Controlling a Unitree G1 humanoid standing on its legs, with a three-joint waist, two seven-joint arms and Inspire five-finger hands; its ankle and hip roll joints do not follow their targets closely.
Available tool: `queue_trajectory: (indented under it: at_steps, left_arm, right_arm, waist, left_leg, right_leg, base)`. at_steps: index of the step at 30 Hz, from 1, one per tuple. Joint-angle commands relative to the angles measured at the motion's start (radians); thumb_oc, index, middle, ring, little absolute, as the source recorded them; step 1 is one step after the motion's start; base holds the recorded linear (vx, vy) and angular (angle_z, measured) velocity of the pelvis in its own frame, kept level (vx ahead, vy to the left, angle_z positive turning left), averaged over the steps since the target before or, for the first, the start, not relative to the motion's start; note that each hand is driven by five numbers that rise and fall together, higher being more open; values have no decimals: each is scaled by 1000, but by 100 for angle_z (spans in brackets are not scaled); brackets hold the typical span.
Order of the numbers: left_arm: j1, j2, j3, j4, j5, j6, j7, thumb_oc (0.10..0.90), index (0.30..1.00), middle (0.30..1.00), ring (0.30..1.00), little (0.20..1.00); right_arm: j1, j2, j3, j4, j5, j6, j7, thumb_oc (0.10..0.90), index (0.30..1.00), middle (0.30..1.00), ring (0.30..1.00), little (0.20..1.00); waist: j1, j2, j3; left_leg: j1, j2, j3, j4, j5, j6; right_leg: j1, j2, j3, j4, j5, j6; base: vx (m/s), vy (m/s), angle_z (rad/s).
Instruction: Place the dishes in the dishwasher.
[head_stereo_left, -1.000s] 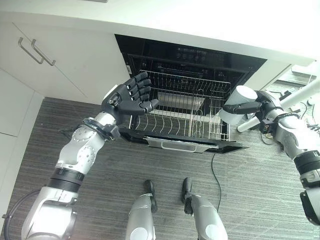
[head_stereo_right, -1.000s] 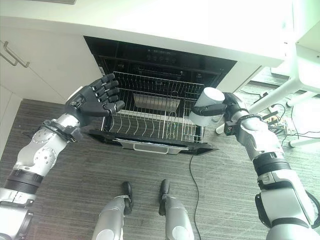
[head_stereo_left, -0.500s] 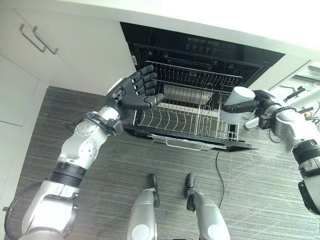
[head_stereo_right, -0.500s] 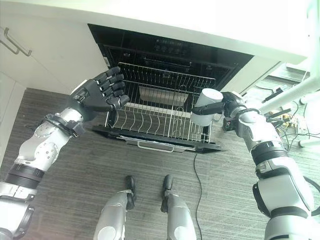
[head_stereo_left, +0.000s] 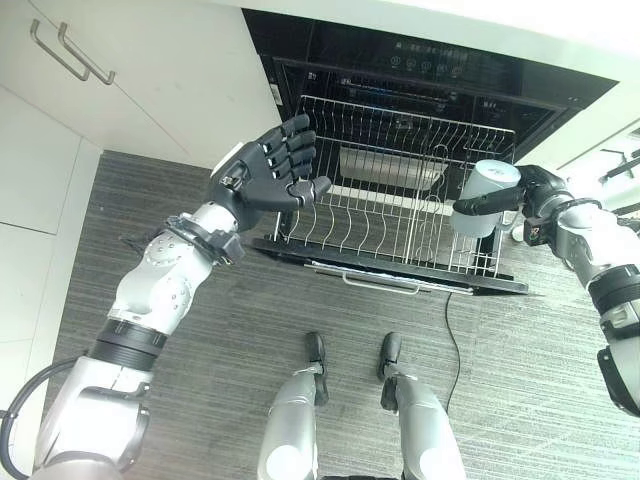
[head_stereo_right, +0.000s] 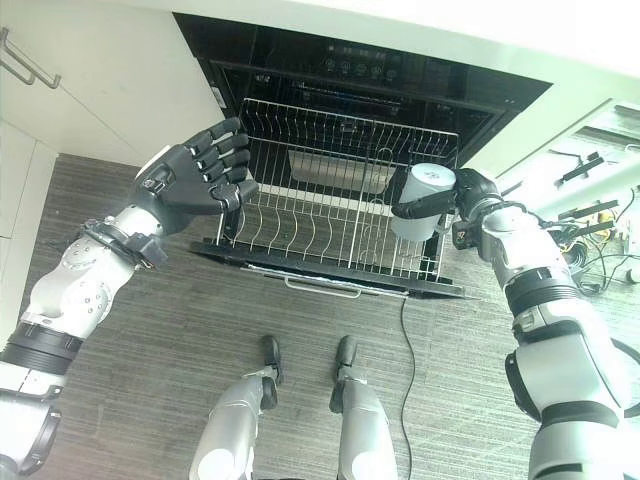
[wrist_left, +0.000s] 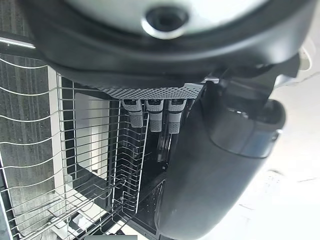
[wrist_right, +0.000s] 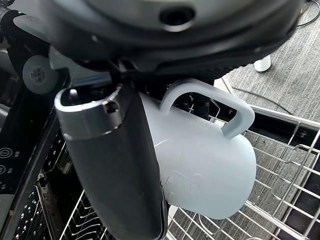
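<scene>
My right hand (head_stereo_left: 537, 192) is shut on a pale blue mug (head_stereo_left: 484, 197), thumb along its side (wrist_right: 115, 165) and the mug's handle (wrist_right: 235, 112) facing outward. The mug hangs just over the right end of the wire rack (head_stereo_left: 385, 225), which is pulled out of the open black dishwasher (head_stereo_left: 430, 80). My left hand (head_stereo_left: 262, 180) is raised and open with nothing in it, above the rack's front left corner. In the left wrist view its straight fingers (wrist_left: 150, 114) point over the rack wires (wrist_left: 60, 150).
White cabinets with metal handles (head_stereo_left: 70, 55) stand to the left of the dishwasher. A pale rectangular piece (head_stereo_left: 390, 168) shows at the back of the rack. The dishwasher's door edge with a handle (head_stereo_left: 380, 282) juts over the grey striped floor (head_stereo_left: 150, 440).
The camera has shifted. My right hand has carried the mug inward, from beside the rack's right edge to over it. The left hand stays raised and open.
</scene>
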Motion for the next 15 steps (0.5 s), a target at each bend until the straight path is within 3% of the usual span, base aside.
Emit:
queue_trajectory:
  at_steps: [1,10,15]
  left_arm:
    - [-95,25,-4,-150,-77,-132,4,800,900,900,900,900]
    - [-88,36,-1,-182,-91,-140,23,800,900,900,900,900]
    - [-83,48,3,-189,-101,-143,23,800,900,900,900,900]
  right_arm:
    - [-182,-115,82,8,-50,-59,-30,400,300,300,300,300]
    - [-214,-152,129,2,-147,-44,-28,400,300,300,300,300]
    - [-228,-178,142,-5,-136,-23,-34,400,300,300,300,300]
  waist:
    - [5,26,-57]
    - [0,29,-48]
    - [0,19,-44]
  left_leg:
    - [13,14,-55,31,-120,-70]
    - [5,14,-53,31,-119,-72]
    - [8,19,-49,31,-119,-73]
  right_leg:
    - [-13,-34,-2,67,-102,105]
    - [-26,-30,5,67,-102,102]
    - [-25,-27,5,67,-97,104]
  base:
    - [0,0,0]
    - [0,0,0]
    - [-25,-19,-1]
